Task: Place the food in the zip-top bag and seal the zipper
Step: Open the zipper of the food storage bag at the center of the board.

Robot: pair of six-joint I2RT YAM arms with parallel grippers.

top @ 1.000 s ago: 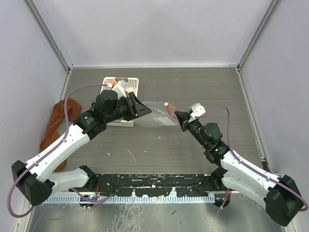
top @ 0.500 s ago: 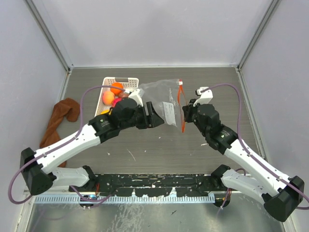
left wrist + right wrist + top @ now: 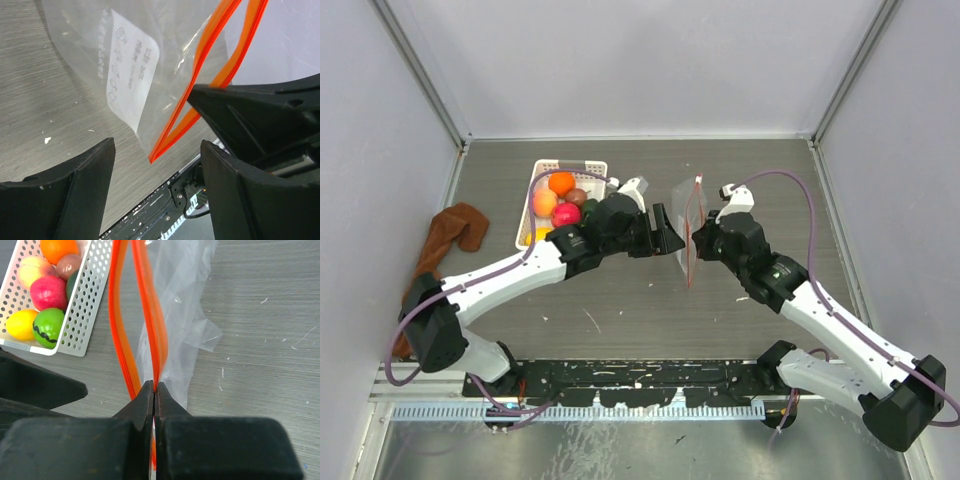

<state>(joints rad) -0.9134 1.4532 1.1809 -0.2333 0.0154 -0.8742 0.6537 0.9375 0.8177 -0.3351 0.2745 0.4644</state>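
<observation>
From above, two white-and-black arms meet over a grey wood-grain table (image 3: 620, 300). Our right gripper (image 3: 154, 386) is pinched tight on one lip of the red-orange zipper (image 3: 146, 315). It holds the clear zip-top bag (image 3: 186, 300) up on edge near the middle of the table. The zipper's other lip bows away to the left, so the mouth gapes in a narrow slit.

Our left gripper (image 3: 156, 150) faces that mouth from the basket side. Its fingers (image 3: 85, 190) are spread wide and hold nothing, and one corner of the mouth hangs in the gap between them.

The food sits in a white slotted basket (image 3: 85, 315) just left of the bag:
- an orange fruit (image 3: 57, 247)
- a peach-pink one (image 3: 31, 270)
- a magenta-red one (image 3: 47, 292)
- a yellow one (image 3: 20, 325)
- a bright green one (image 3: 49, 326)
- a brownish-maroon one (image 3: 70, 265)
- a dark green one (image 3: 71, 286), half hidden

A rust-brown cloth (image 3: 455, 228) lies at the table's left edge.
</observation>
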